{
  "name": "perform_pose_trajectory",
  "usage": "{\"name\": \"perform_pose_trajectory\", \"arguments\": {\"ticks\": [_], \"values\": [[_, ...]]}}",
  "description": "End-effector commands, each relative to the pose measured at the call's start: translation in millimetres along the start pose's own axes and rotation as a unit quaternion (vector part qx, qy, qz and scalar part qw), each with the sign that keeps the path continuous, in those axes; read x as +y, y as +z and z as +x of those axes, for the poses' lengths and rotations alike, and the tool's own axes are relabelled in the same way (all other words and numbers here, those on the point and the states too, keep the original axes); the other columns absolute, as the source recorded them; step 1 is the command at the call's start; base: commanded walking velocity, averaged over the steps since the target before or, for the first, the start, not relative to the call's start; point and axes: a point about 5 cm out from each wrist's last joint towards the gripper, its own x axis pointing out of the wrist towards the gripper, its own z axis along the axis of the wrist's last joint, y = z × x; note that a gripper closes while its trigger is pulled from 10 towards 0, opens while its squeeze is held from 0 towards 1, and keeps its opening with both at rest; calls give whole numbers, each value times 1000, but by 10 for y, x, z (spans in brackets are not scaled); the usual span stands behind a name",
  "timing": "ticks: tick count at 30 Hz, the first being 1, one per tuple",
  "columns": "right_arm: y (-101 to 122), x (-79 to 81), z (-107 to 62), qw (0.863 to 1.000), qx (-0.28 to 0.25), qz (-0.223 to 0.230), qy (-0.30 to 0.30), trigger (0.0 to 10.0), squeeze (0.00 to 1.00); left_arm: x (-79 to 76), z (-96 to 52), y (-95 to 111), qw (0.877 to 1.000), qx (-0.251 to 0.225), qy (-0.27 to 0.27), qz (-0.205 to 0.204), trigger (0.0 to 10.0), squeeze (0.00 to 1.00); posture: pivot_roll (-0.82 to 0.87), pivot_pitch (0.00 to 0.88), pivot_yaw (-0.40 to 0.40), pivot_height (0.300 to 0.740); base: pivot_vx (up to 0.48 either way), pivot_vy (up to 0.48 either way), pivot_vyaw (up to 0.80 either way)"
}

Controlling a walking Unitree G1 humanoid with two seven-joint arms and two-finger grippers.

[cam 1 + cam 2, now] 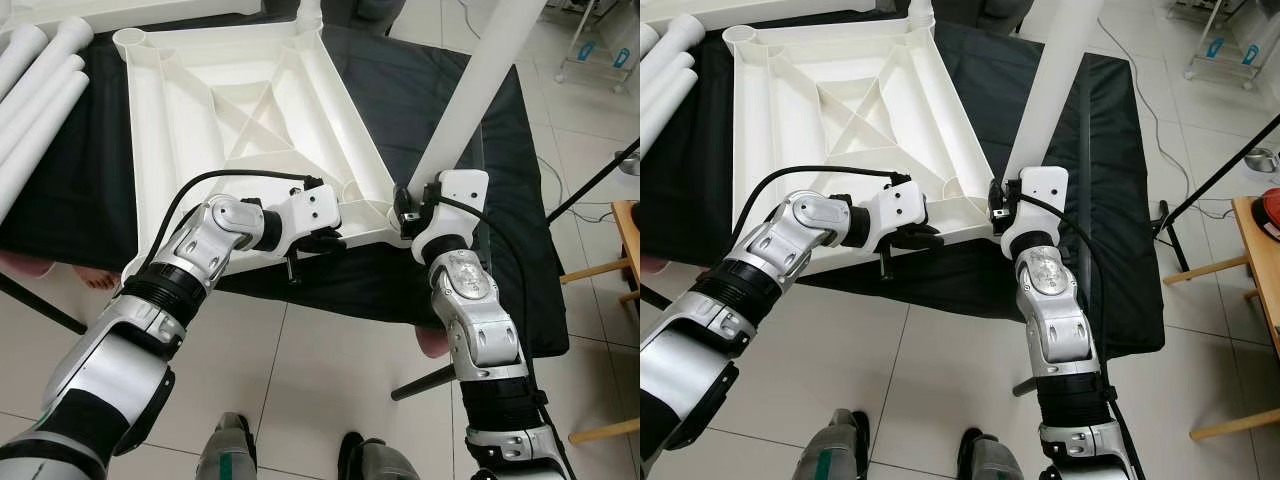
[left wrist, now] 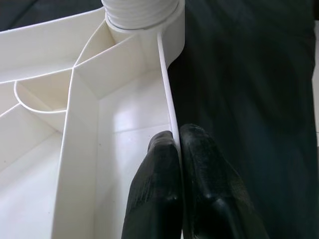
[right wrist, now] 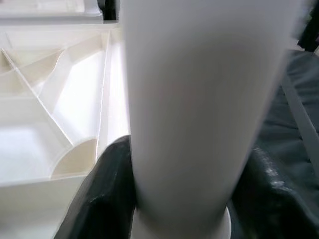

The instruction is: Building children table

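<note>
White plastic tabletop point(image 1: 240, 120): upside down on a black cloth point(image 1: 480, 180), ribbed underside up, round leg sockets at the corners.

White table leg point(image 1: 480, 85): standing at a tilt in the near corner socket nearest the robot's right arm, threaded base seated in the socket in the left wrist view.

Right gripper point(image 3: 182, 199): at the foot of that leg, one black finger point(image 3: 102, 191) on each side, clamped around the tube just above the socket.

Left gripper point(image 2: 178, 149): at the tabletop's near edge, beside the same corner; fingers pressed together on the thin rim wall, one inside the tray, one outside.

Spare white legs point(image 1: 40, 90): several, lying side by side on the cloth past the tabletop's far-left side.

Wooden furniture piece point(image 1: 625, 260): on the tiled floor point(image 1: 300, 380), to the right of the cloth.
</note>
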Motion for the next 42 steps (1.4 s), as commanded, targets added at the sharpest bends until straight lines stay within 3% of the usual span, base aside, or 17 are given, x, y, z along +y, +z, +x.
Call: {"name": "perform_pose_trajectory", "arguments": {"ticks": [1,3,4,5,9,13,22,26,27,28,29,32,34,37,39,41,42], "values": [[-225,50,-41,999,49,-10,21,10000,1000,-141,109,468,981,-104,-119,110,0,0,165,226,-42,740,0,0,0],[-154,58,-26,999,29,-5,46,10000,1000,-156,91,443,982,-103,-120,108,0,0,169,226,-45,740,0,0,0],[-45,72,-17,996,1,5,89,10000,839,-172,67,425,982,-102,-120,107,0,0,174,226,-49,740,0,0,0],[49,84,-20,991,-21,12,128,10000,0,-183,47,413,982,-102,-121,107,0,0,175,227,-52,740,0,0,0],[254,112,-93,966,-61,-1,250,10000,0,-233,-27,371,980,-98,-131,112,0,0,175,227,-53,740,0,0,0],[368,28,-250,911,-53,-60,405,10000,0,-366,-206,275,976,-79,-160,127,0,0,177,229,-54,740,0,0,0],[293,-71,-337,854,-3,-100,511,10000,0,-565,-483,151,970,-50,-198,132,0,0,186,234,-63,740,0,0,0],[255,16,-404,828,10,-55,558,10000,0,-670,-600,111,969,-40,-208,126,0,0,190,235,-67,740,0,0,0],[245,44,-411,826,10,-45,561,2980,0,-666,-606,110,970,-39,-205,125,0,0,190,235,-67,740,0,0,0],[245,44,-411,826,10,-45,561,2980,0,-666,-606,110,970,-39,-205,125,0,0,190,235,-67,740,0,0,0],[234,67,-418,826,9,-32,563,0,0,-658,-605,113,971,-40,-200,123,0,0,197,233,-68,740,0,0,0],[166,123,-388,838,15,-21,544,0,0,-630,-583,129,973,-45,-190,120,0,0,196,231,-68,740,0,0,0],[30,138,-252,882,37,-33,468,0,0,-561,-520,176,976,-57,-173,115,0,0,196,231,-68,740,0,0,0],[-106,115,-121,921,63,-55,380,0,0,-466,-434,228,980,-65,-151,115,0,0,192,229,-68,740,0,0,0],[-106,115,-121,921,63,-55,380,0,0,-466,-434,228,980,-65,-151,115,0,0,192,229,-68,740,0,0,0],[-211,46,-3,959,87,-72,261,0,0,-291,-249,343,983,-80,-117,116,0,0,192,229,-68,740,0,0,0],[-211,46,-3,959,87,-72,261,0,0,-291,-249,343,983,-80,-117,116,0,0,192,229,-68,740,0,0,0]]}}
